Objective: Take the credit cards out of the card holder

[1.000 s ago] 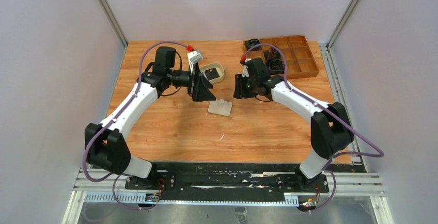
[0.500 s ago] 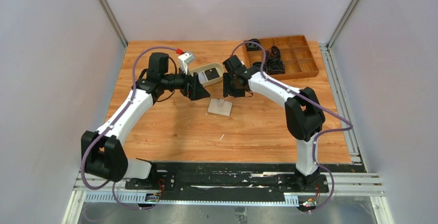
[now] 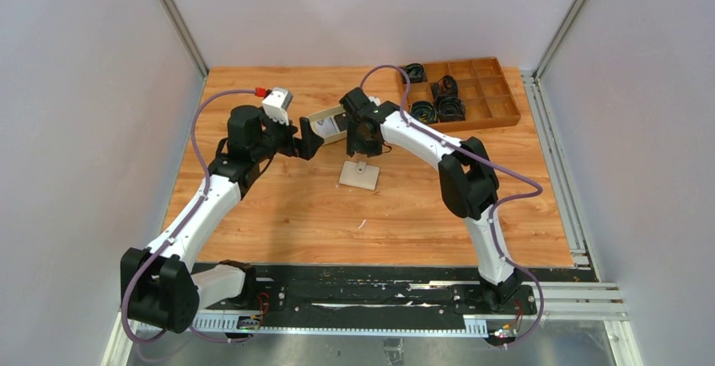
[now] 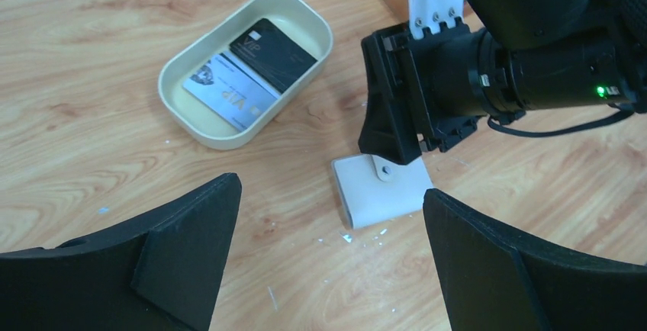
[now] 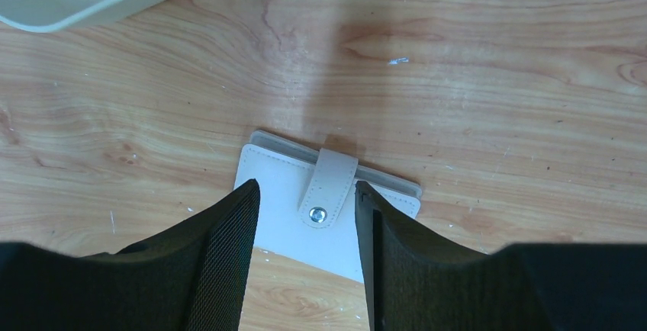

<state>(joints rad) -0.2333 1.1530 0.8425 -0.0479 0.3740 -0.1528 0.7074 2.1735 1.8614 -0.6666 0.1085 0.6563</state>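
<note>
Card holder (image 4: pixel 381 194) — cream bifold, closed, snap tab fastened, flat on the wooden table (image 4: pixel 114 11). Credit cards (image 4: pixel 272 53) — one black, one pale marked VIP, side by side in the beige tray (image 4: pixel 229 139).

Right hand (image 3: pixel 362 157) hangs over the card holder (image 3: pixel 359 179) on the wooden table (image 3: pixel 295 210)

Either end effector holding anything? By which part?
Nothing held. Left end effector open, empty; right end effector straddles the wallet at its snap tab, unclamped.
</note>
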